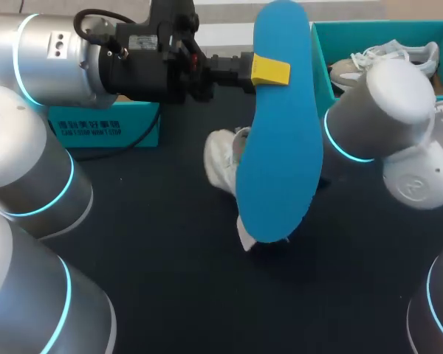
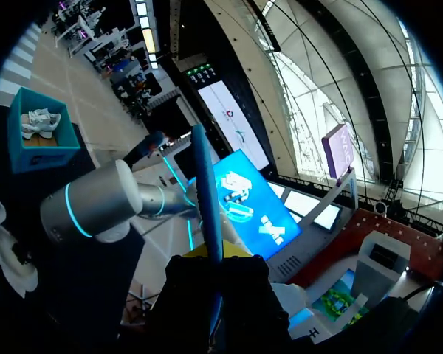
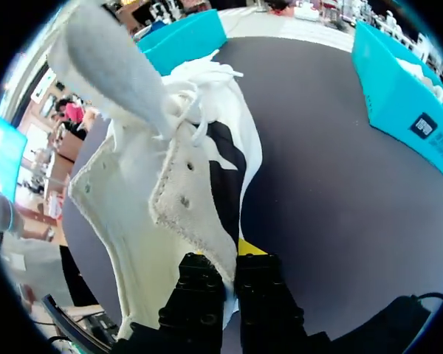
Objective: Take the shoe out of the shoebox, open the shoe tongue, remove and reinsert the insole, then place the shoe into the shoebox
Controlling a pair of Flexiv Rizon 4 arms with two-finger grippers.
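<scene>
The blue insole hangs upright in the air over the middle of the table, with my left gripper shut on its upper edge. In the left wrist view the insole runs edge-on out from between the left gripper tips. Behind it the white shoe is tilted up off the table. My right gripper is shut on the side wall of the shoe, whose grey tongue is pulled out. In the head view the right gripper is hidden behind the insole.
The teal shoebox stands at the back right with a second pale shoe in it. Another teal shoebox stands at the back left under my left arm. The table's dark cloth stretches across the front.
</scene>
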